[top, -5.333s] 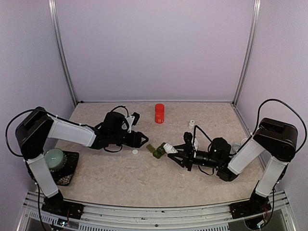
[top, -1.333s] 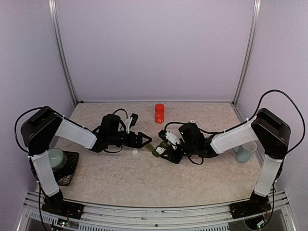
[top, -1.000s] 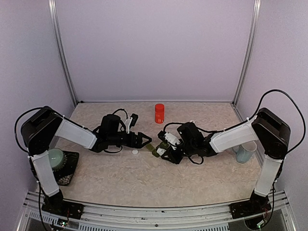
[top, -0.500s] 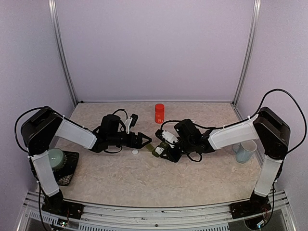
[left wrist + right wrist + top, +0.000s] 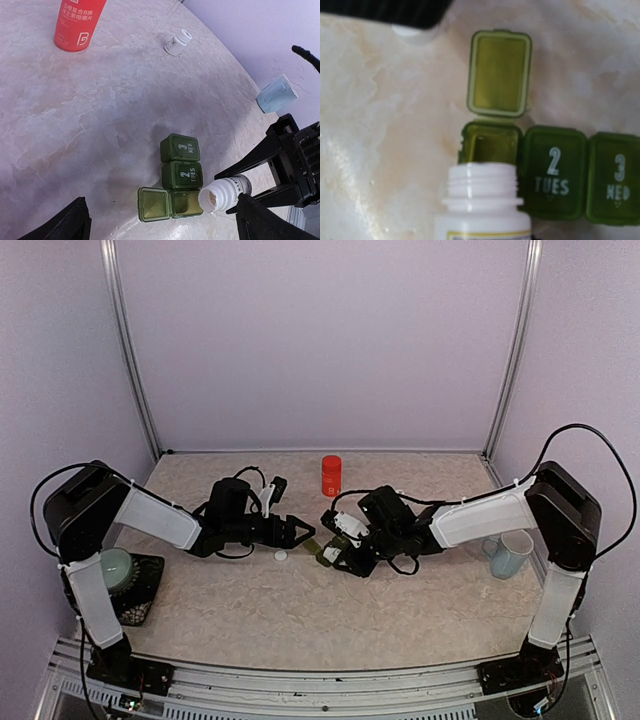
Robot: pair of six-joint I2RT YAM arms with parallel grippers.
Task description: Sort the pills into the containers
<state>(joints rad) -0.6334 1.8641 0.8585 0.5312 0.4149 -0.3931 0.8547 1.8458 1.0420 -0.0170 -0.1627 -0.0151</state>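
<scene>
The containers (image 5: 177,182), a dark green strip of three joined compartments, are being shown lying mid-table between the two grippers. The end compartment's lid (image 5: 500,72) is being seen folded flat open, and those marked 2 TUES and 3 WED are being seen shut. Nearest the right wrist camera, an uncapped white pill bottle (image 5: 485,205) is being gripped by the right gripper (image 5: 345,540) and tilted, its mouth being held just over the near rim of the open compartment. Something tan is being glimpsed inside the mouth; no pill can be made out in the compartment. On the strip's other side, the left gripper (image 5: 303,532) is being held with jaws spread wide on nothing, a white cap (image 5: 281,556) lying beside it. Farther back, a red canister (image 5: 331,475) and a small white bottle (image 5: 178,42) are standing well apart from the strip. The pouring step is judged to be in hand: a slow further tip is being called for, the mouth centred so that nothing is being spilled onto the table or the shut lids
</scene>
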